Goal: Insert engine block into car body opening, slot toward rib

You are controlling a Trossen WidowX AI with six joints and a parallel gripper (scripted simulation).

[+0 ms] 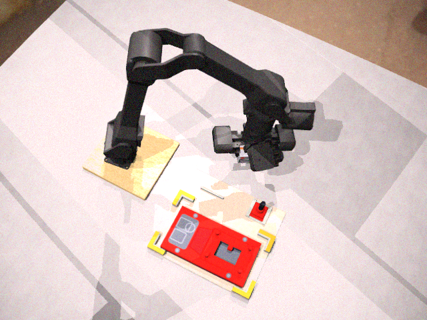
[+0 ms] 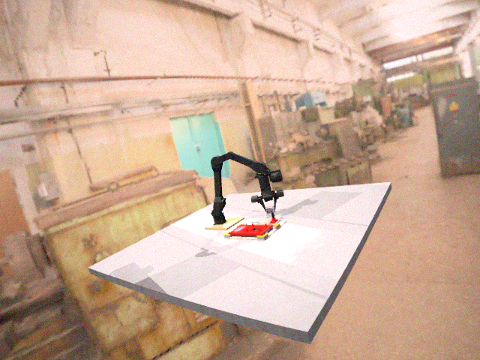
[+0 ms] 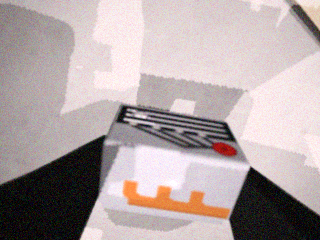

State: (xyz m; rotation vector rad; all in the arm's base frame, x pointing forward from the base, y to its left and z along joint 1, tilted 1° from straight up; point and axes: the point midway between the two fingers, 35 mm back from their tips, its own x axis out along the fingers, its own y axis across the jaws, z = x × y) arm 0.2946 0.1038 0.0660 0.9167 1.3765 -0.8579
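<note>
The engine block [image 1: 243, 158] [image 3: 170, 172] is a white-grey box with black stripes and a red dot on top and an orange comb-shaped mark on one side. My gripper [image 2: 269, 210] [image 3: 168, 154] is shut on it, with one black finger against each end. Whether the block touches the table cannot be told. The red car body [image 1: 201, 237] [image 2: 244, 231] lies flat, apart from the gripper. Its square opening [image 1: 225, 255] shows grey inside, with a small red rib [image 1: 230, 247] at one edge. The block's slot cannot be made out clearly.
Yellow corner brackets [image 1: 269, 239] surround the car body on a pale board. A red piece with a black knob [image 1: 261, 207] stands in a white frame between car body and gripper. A thin white strip [image 1: 211, 193] lies nearby. The arm's base stands on a wooden plate [image 1: 157, 165].
</note>
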